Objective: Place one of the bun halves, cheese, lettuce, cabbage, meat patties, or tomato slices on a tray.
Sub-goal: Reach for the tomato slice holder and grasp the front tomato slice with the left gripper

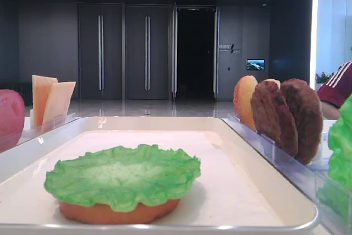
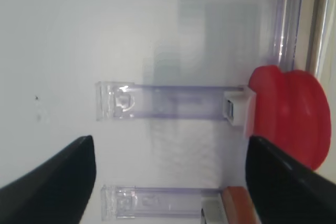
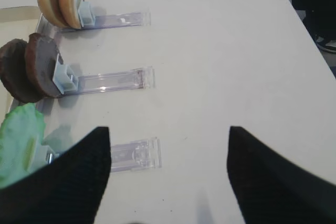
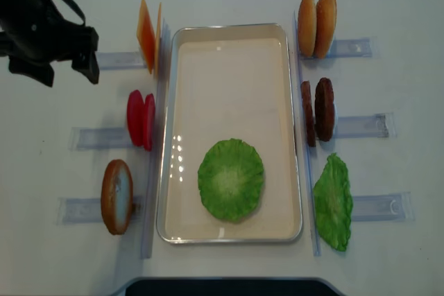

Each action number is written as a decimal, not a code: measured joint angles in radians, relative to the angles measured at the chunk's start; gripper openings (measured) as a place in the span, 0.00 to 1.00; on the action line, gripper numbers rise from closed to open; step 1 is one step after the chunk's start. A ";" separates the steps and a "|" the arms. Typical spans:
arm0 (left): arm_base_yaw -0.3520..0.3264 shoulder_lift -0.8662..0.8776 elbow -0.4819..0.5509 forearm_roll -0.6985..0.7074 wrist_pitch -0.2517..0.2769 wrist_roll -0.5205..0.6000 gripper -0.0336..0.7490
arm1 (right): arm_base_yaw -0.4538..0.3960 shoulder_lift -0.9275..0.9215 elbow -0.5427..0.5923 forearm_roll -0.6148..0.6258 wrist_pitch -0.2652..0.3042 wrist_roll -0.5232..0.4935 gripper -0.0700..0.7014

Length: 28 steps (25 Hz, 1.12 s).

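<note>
The cream tray (image 4: 166,136) holds a green lettuce (image 4: 231,179) leaf lying on a bun half (image 1: 118,212). Standing in racks to its left are cheese (image 4: 147,32), tomato slices (image 4: 141,119) and a bun (image 4: 116,196). To its right are buns (image 4: 317,24), meat patties (image 4: 317,110) and another lettuce (image 4: 333,201). My left gripper (image 4: 61,71) hovers open and empty at the far left, with a tomato slice (image 2: 286,114) just off its right finger. The right gripper (image 3: 168,129) is open and empty over bare table, right of the patties (image 3: 31,69).
Clear plastic racks (image 4: 104,136) stick out sideways from both long sides of the tray. One rack end (image 3: 134,156) lies just inside my right gripper's left finger. A person in a red sleeve (image 1: 338,89) is at the far right.
</note>
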 joint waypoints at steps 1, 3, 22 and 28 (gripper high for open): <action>0.000 0.018 -0.011 0.000 0.003 0.000 0.93 | 0.000 0.000 0.000 0.000 0.000 0.000 0.71; 0.000 0.038 -0.028 -0.003 0.017 -0.001 0.93 | 0.000 0.000 0.000 0.000 0.000 0.000 0.71; -0.348 0.076 -0.039 0.013 0.018 -0.280 0.93 | 0.000 0.000 0.000 0.000 0.000 0.000 0.71; -0.433 0.101 -0.039 0.011 0.016 -0.339 0.93 | 0.000 0.000 0.000 0.000 0.000 0.000 0.71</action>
